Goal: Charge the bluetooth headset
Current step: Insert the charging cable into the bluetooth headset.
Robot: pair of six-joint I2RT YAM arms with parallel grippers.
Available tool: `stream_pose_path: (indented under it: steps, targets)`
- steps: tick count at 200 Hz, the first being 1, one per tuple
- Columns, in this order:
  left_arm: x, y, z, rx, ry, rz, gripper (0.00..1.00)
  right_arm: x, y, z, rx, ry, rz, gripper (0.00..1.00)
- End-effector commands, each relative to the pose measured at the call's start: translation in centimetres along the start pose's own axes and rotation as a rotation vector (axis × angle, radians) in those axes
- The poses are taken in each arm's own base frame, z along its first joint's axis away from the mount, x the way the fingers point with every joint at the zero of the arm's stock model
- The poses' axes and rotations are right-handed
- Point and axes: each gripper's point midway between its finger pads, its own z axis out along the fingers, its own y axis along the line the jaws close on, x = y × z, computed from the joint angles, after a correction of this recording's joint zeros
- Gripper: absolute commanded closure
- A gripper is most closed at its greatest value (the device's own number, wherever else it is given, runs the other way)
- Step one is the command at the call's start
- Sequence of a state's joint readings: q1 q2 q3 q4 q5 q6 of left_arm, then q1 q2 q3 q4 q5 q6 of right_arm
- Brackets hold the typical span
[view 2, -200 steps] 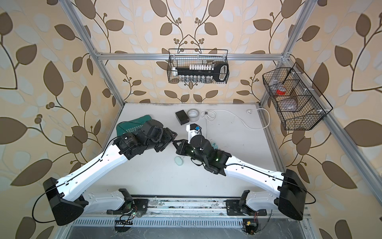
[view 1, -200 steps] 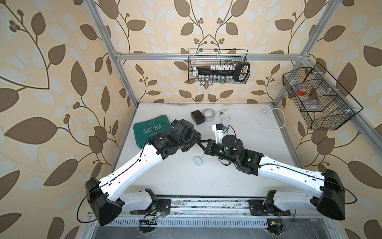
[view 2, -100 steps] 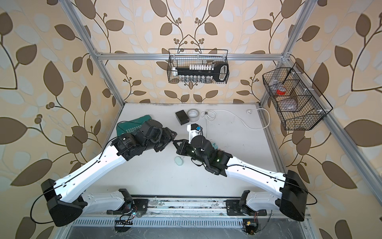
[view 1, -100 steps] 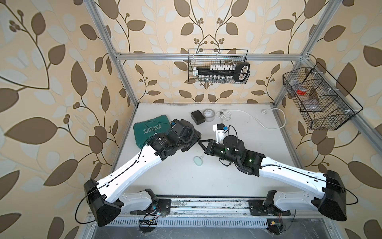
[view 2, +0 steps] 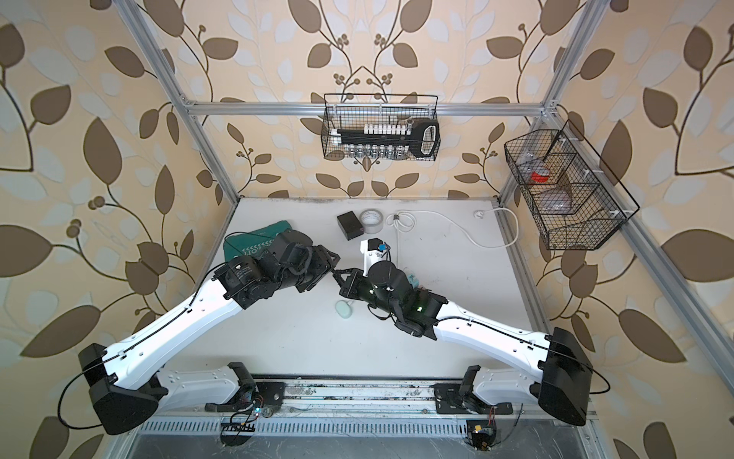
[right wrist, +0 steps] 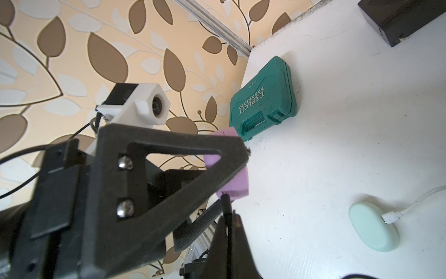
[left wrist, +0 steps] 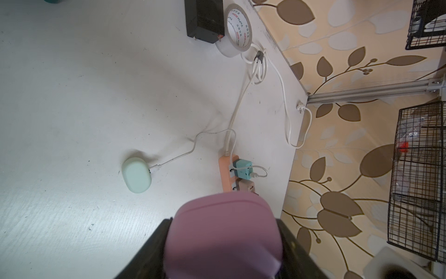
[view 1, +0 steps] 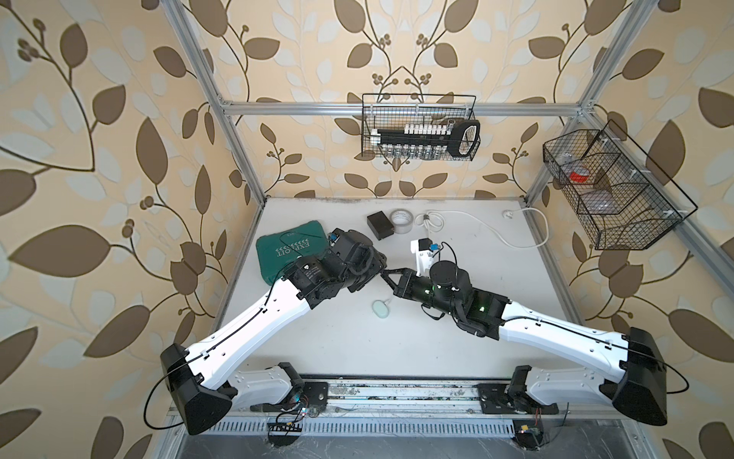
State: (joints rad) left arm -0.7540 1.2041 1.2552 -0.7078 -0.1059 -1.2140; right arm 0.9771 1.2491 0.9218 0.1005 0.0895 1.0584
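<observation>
The bluetooth headset is a pink case (left wrist: 224,232), held above the table with my left gripper (left wrist: 224,244) shut on its sides. In the right wrist view its purple-pink corner (right wrist: 235,183) shows behind the left finger. My right gripper (right wrist: 229,217) is shut on a thin black cable plug (right wrist: 226,201) whose tip touches the case's end. In both top views the two grippers (view 1: 379,270) (view 1: 388,275) meet tip to tip at mid-table. A mint case (left wrist: 136,175) lies on the table with a white cable (left wrist: 178,157) plugged into it.
The white cable runs to a teal charger (left wrist: 243,169) on an orange power strip (left wrist: 225,174). A green tool case (view 1: 292,248), a black box (view 1: 381,225), a tape roll (view 1: 401,218) and a white cord (view 1: 496,234) lie at the back. Wire baskets (view 1: 419,131) (view 1: 611,194) hang on the walls.
</observation>
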Motion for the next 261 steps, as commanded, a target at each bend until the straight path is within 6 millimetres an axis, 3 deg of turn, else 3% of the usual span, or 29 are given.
stream_pose_path:
  steps: [1, 126, 181, 261]
  targets:
    - [-0.5, 0.1, -1.4, -0.015, -0.025, 0.038, 0.81, -0.5, -1.7, 0.2, 0.071, -0.034, 0.017, 1.0]
    - [-0.6, 0.2, -1.5, -0.019, -0.034, 0.037, 0.76, -0.8, -1.6, -0.8, 0.06, -0.07, 0.032, 1.0]
    - [-0.8, 0.3, -1.6, -0.027, -0.043, 0.037, 0.74, -0.6, -2.8, -1.6, 0.091, -0.076, 0.046, 1.0]
    - [-0.4, 0.3, -1.2, -0.027, -0.029, 0.041, 0.83, -0.4, -2.3, -0.3, 0.046, -0.081, 0.055, 0.99]
